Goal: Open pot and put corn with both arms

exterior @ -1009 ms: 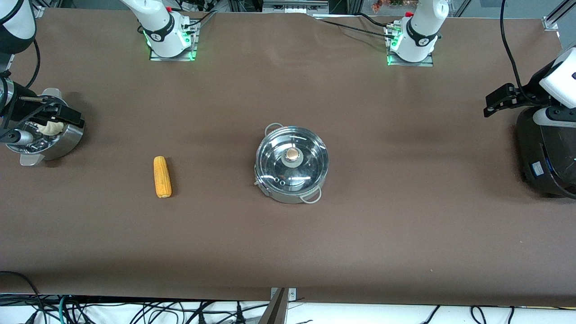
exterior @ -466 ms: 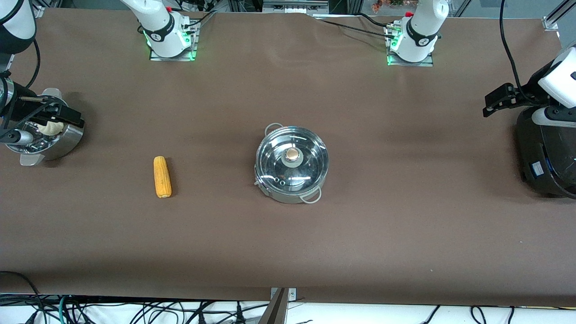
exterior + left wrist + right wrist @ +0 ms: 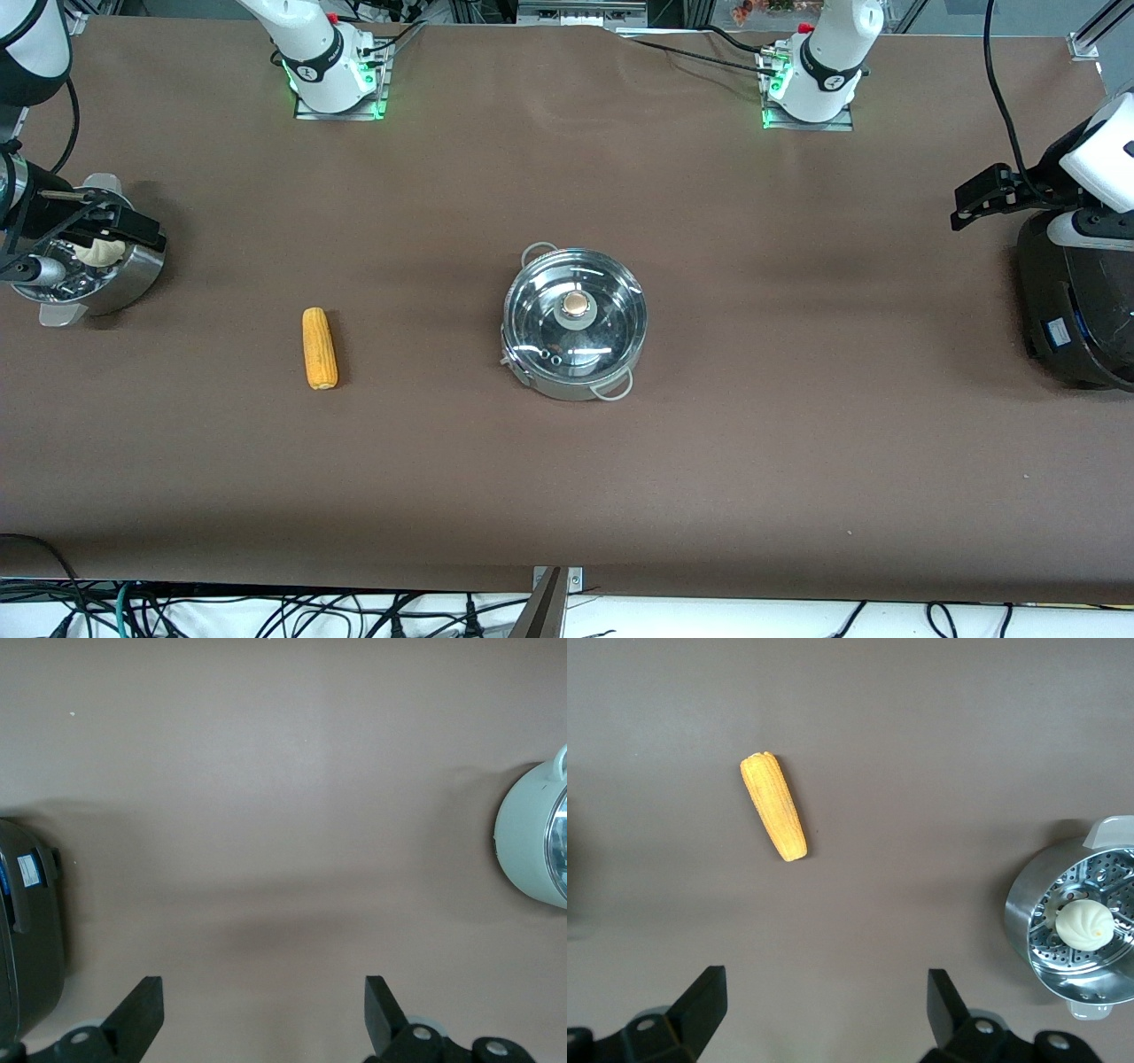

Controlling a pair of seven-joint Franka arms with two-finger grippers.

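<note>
Nothing has shifted: lid still on pot, corn lies beside it. Left tool and right tool both spread, empty; task unstarted.

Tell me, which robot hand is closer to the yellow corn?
Right. The right end effector hangs open over the steamer bowl at the corn's end of the table; the left end effector hangs open by the black appliance.
</note>
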